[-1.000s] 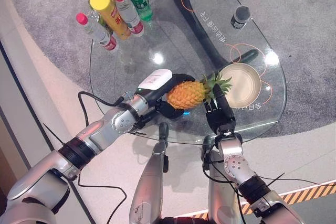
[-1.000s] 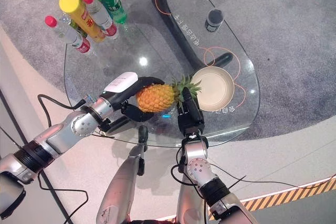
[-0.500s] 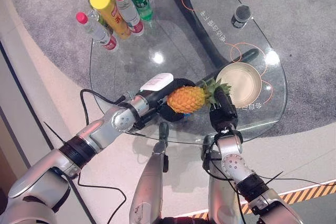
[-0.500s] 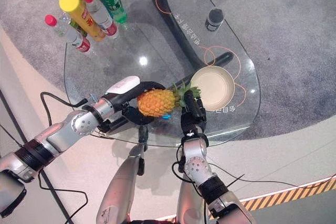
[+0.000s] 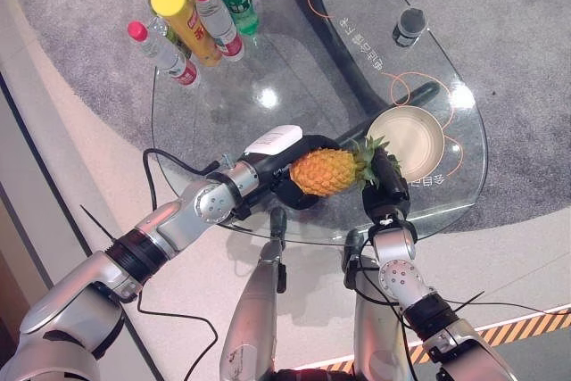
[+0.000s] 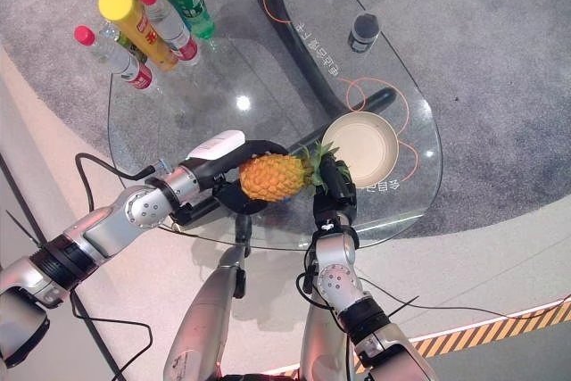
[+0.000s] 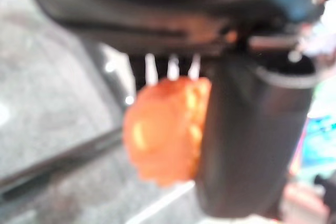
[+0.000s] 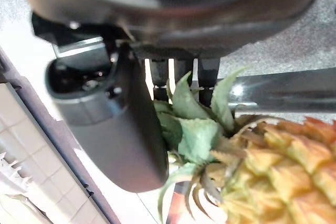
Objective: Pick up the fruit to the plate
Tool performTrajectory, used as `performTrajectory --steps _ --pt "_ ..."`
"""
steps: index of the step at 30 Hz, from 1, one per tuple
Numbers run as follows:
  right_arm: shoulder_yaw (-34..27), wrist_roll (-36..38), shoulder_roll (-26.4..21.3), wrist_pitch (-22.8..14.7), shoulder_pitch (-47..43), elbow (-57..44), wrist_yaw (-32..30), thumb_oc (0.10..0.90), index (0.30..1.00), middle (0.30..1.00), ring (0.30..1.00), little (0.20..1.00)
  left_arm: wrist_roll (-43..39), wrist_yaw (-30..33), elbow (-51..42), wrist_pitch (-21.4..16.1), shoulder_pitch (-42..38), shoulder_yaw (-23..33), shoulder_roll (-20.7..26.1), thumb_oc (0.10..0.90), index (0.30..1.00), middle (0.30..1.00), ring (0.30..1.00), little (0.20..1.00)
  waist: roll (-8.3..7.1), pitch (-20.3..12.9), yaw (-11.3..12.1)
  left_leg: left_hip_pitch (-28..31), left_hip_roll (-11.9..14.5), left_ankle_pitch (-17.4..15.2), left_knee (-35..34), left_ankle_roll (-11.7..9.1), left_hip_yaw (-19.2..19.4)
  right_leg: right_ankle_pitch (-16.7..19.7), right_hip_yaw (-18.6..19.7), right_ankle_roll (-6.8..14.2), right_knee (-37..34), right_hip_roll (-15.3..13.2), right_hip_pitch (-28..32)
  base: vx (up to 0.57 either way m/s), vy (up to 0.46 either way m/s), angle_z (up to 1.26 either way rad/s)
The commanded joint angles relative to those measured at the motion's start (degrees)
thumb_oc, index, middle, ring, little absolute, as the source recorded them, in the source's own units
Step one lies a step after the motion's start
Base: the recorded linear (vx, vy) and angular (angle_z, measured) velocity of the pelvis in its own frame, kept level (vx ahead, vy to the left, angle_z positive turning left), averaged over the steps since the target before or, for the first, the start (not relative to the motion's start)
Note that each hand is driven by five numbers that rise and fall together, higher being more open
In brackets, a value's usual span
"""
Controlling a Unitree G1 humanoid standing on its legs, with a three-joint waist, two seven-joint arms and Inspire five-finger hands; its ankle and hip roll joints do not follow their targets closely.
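Glass table (image 5: 223, 113) over grey carpet: pineapple (image 5: 327, 172) being held above it between both hands.
Left hand (image 5: 290, 154) is curling its fingers round the fruit's body, white cover lying on the back of the hand; right hand (image 5: 385, 186) is closing thumb and fingers on the leafy crown (image 8: 195, 129). Pineapple is lying sideways, crown pointing right, just left of the cream plate (image 5: 412, 143). Bottles (image 5: 192, 11) are standing clustered at the far left corner; a dark cup (image 5: 408, 27) is sitting far right.

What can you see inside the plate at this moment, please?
The plate looks empty: its pale inside is bare. The pineapple is held beside it between the left hand and right hand, whose leaves and fingers cover its near rim.
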Motion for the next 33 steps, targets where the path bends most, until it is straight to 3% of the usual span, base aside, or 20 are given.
performTrajectory --steps 1,9,10,11,33 --pt "-1.9 -5.8 0.7 -3.1 -14.8 -6.5 3.8 0.1 0.3 0.3 0.3 0.2 -1.2 -7.2 -14.6 -10.0 1.0 -7.3 -4.7 0.1 0.3 0.3 0.3 0.2 -0.43 -1.1 -0.5 1.4 -4.2 -9.4 10.5 4.0 2.0 16.3 -1.2 1.2 -17.5 0.9 5.0 0.0 0.0 0.0" --pt "-2.0 -5.4 0.7 -3.2 -14.2 -6.1 4.7 0.1 0.3 0.3 0.3 0.2 -1.2 -6.6 -13.9 -8.8 1.5 -6.9 -5.3 0.1 0.3 0.3 0.3 0.2 -0.59 -1.1 -0.5 1.5 -4.1 -9.3 10.3 4.0 2.0 16.3 -1.4 1.1 -17.5 1.0 5.2 0.0 0.0 0.0" --pt "-2.0 -5.6 1.0 -3.3 -14.1 -5.9 4.9 0.1 0.3 0.3 0.3 0.2 -0.9 -5.9 -13.3 -8.2 1.6 -6.9 -5.7 0.74 0.848 0.848 0.848 0.84 -0.66 -1.1 -0.4 1.6 -4.1 -9.2 10.2 4.0 2.0 16.3 -1.4 1.2 -17.5 1.0 5.2 0.0 0.0 0.0" --pt "-2.0 -5.6 1.0 -3.3 -14.0 -6.1 4.9 0.1 0.3 0.3 0.3 0.2 -0.5 -5.8 -13.1 -8.2 1.7 -6.9 -5.9 0.8 0.9 0.9 0.9 0.9 -0.71 -1.1 -0.4 1.6 -4.1 -9.2 10.2 4.0 2.0 16.3 -1.4 1.2 -17.5 1.1 5.2 0.0 0.0 0.0" --pt "-3.0 -8.6 -0.2 -2.9 -12.8 -8.1 4.3 0.1 0.3 0.3 0.3 0.2 0.8 -5.8 -13.4 -7.9 3.4 -5.3 -5.7 0.8 0.9 0.9 0.9 0.9 -0.99 -1.1 -0.4 2.5 -4.0 -9.0 9.6 4.0 1.7 16.1 -2.1 1.1 -17.4 1.3 5.8 0.0 0.0 0.0"
